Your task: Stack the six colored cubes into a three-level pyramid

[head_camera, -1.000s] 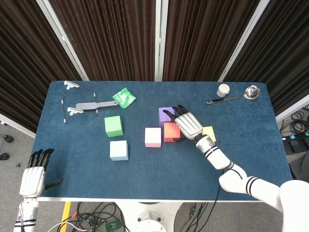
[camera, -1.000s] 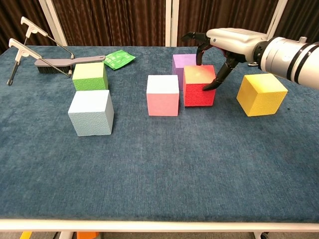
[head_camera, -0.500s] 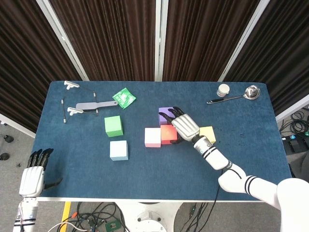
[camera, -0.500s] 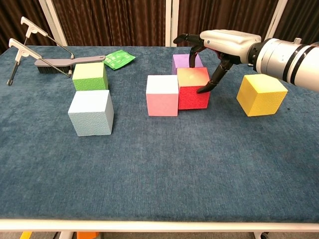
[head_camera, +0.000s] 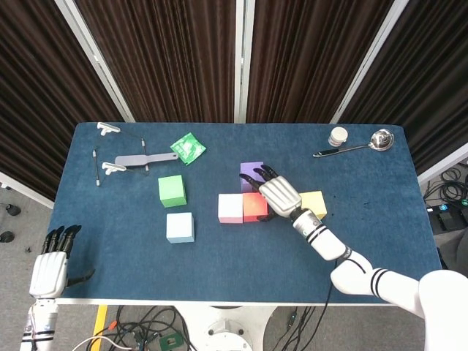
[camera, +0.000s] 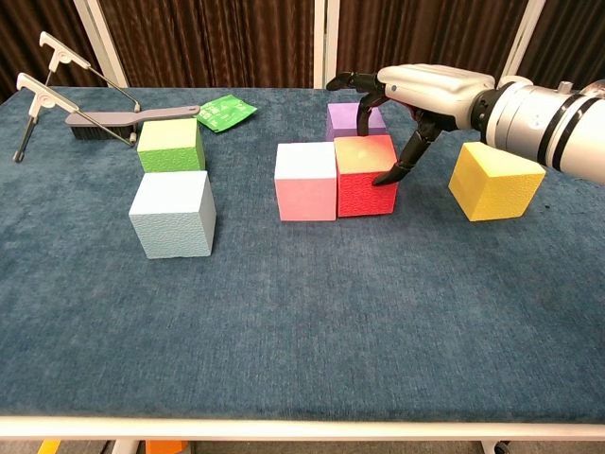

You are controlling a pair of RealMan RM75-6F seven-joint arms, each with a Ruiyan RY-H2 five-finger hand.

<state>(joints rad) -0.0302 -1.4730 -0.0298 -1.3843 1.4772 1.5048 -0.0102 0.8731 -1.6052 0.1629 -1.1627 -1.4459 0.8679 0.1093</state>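
Observation:
The red cube point(head_camera: 254, 206) point(camera: 364, 175) sits flush against the right side of the pink cube point(head_camera: 230, 208) point(camera: 305, 182) at mid-table. My right hand point(head_camera: 278, 192) point(camera: 425, 85) arches over the red cube. One fingertip presses its front face near the right edge and the other fingers spread above the purple cube point(head_camera: 248, 170) point(camera: 352, 118) just behind. The yellow cube point(head_camera: 314, 202) point(camera: 494, 180) lies to the right of that hand. Further left are the green cube point(head_camera: 172, 190) point(camera: 170, 144) and the light blue cube point(head_camera: 180, 227) point(camera: 173, 214). My left hand point(head_camera: 50, 267) hangs off the table's near left corner, holding nothing.
A grey brush with a wire stand point(head_camera: 139, 159) point(camera: 104, 118) and a green packet point(head_camera: 188, 148) point(camera: 225, 112) lie at the back left. A metal spoon point(head_camera: 358, 146) and a small white jar point(head_camera: 338, 136) sit at the back right.
My right hand has slid the red cube leftward until it met the pink cube, closing the gap between them. The left hand has not moved.

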